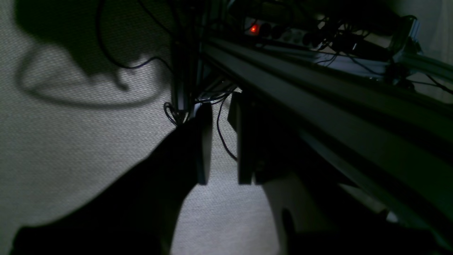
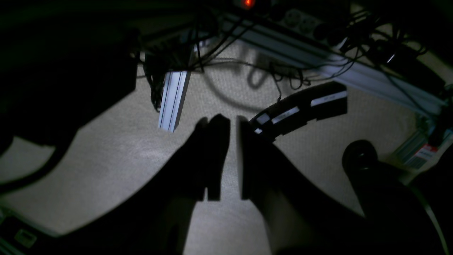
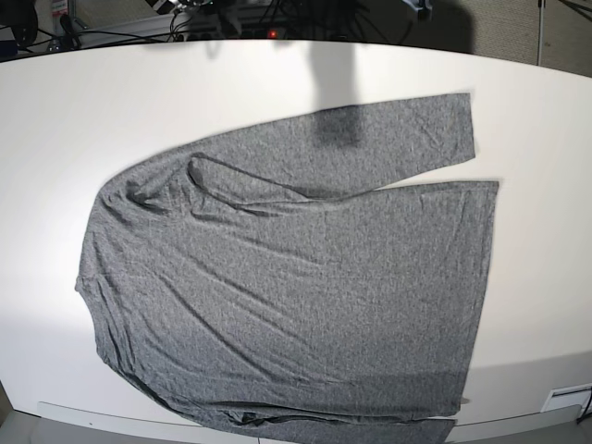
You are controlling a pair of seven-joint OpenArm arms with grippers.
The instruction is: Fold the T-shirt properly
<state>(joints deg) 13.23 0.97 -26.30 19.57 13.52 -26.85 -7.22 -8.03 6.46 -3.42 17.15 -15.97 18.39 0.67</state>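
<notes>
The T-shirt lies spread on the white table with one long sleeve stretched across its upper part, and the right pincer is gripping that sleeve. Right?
Not quite. The T-shirt lies spread on the white table as described, but nothing grips the sleeve: the base view shows no arm on the cloth, and the right wrist view shows the right pincer empty over floor.

The left gripper (image 1: 223,177) showed as near-black silhouette in the left wrist view: two flat, slab-like fingers (image 1: 204,148) w/ squared tips, straight inner faces, widening back into a bulky dark body. The right gripper (image 2: 229,193) looked alike in the right wrist view, dark and matte, two rectangular fingers (image 2: 216,156) w/ blunt ends; one seemed built of two layered plates. No screws, markings or colours could be told; lighting too dim. Neither arm appeared in the base view.
</notes>
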